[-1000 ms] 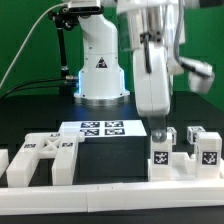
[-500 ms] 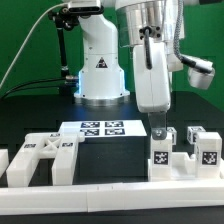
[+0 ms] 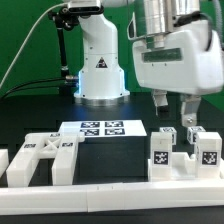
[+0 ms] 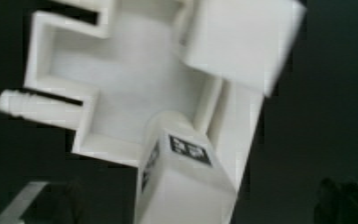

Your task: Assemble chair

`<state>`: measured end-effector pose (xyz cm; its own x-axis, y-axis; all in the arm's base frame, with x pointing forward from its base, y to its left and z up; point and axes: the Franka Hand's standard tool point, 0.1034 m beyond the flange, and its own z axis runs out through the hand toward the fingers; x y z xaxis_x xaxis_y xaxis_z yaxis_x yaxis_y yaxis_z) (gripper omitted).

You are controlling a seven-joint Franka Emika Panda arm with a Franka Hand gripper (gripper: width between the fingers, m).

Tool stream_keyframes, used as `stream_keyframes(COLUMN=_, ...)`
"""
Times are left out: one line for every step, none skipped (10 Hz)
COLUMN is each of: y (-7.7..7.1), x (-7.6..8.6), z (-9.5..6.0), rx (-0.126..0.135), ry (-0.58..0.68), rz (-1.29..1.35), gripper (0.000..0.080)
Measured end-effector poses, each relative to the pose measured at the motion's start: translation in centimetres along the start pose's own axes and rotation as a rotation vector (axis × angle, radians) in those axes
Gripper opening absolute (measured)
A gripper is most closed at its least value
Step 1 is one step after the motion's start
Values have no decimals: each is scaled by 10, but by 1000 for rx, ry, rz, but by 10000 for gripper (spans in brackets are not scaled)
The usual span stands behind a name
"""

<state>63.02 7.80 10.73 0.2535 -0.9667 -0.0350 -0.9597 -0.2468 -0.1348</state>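
The gripper (image 3: 175,106) hangs released, its fingers (image 3: 160,100) spread apart with nothing between them. It is above a cluster of white chair blocks (image 3: 186,150) with tags, at four o'clock in the exterior view. A slotted chair panel (image 3: 40,158) lies at eight o'clock. The marker board (image 3: 100,128) lies near centre. The wrist view shows a blurred white part (image 4: 149,100) bearing two tags.

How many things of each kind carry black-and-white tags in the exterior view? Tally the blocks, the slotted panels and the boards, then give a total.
Tagged blocks: 4
Slotted flat panel: 1
Marker board: 1
Total: 6
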Motion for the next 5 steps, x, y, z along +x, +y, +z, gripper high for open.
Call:
stream_keyframes(y=0, x=3, z=0, rx=0, ry=1, rz=-92, gripper=649)
stream_keyframes(y=0, x=3, z=0, rx=0, ry=1, rz=-150, gripper=649)
stream_keyframes(y=0, x=3, z=0, rx=0, ry=1, rz=-190, gripper=649)
stream_keyframes(y=0, x=3, z=0, rx=0, ry=1, rz=-258, gripper=649)
stream_keyframes(y=2, x=3, z=2, rx=-1, ry=3, rz=-316, gripper=649)
